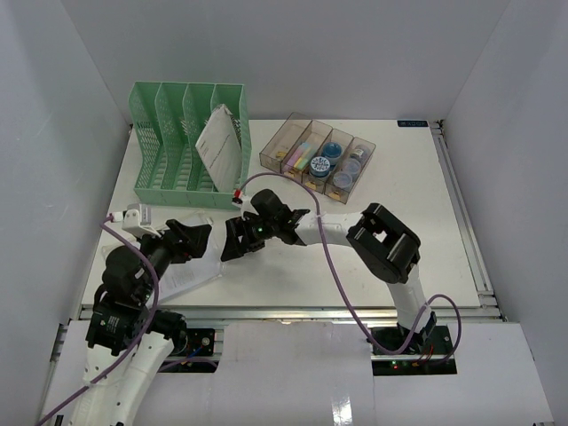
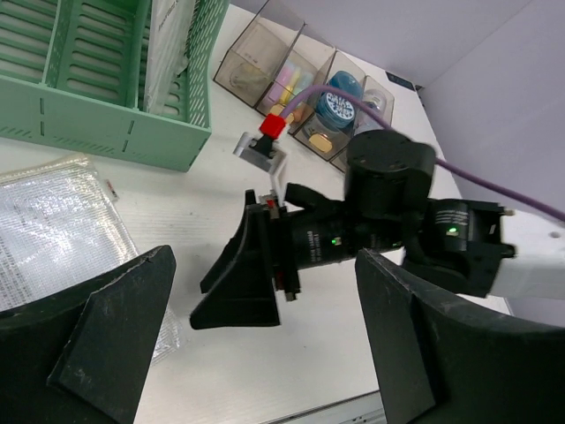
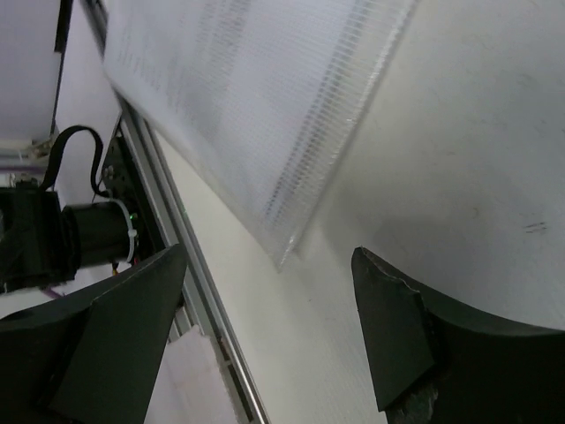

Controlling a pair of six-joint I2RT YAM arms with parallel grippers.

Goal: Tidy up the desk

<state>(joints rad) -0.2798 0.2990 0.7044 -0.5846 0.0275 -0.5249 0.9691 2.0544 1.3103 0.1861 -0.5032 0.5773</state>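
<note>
White walls close round the desk [image 1: 426,222], a broad white tabletop with a metal rail along its near edge that fills most of the overhead view. We see the left claw [image 1: 197,240] spread wide with nothing between its fingers [image 2: 115,336], high over the near left part of the top. Just beside it and pointing toward it, the right claw [image 1: 232,244] is likewise wide and empty. Its fingers [image 3: 397,336] frame a corner of a clear plastic sleeve [image 3: 247,115], which is blurred in that view, and we cannot tell whether they touch it. From above, the sleeve lies flat near the front edge, partly hidden under the left arm, and the print inside is too small to read. A purple cable [image 1: 328,257] loops along the right arm. Farther back stands a green file rack [image 1: 169,151] holding a tilted booklet [image 1: 217,142]. To its right is a clear tray [image 1: 269,153] of four compartments. We can make out little of its small contents beyond pastel blocks and round blue lids.
</note>
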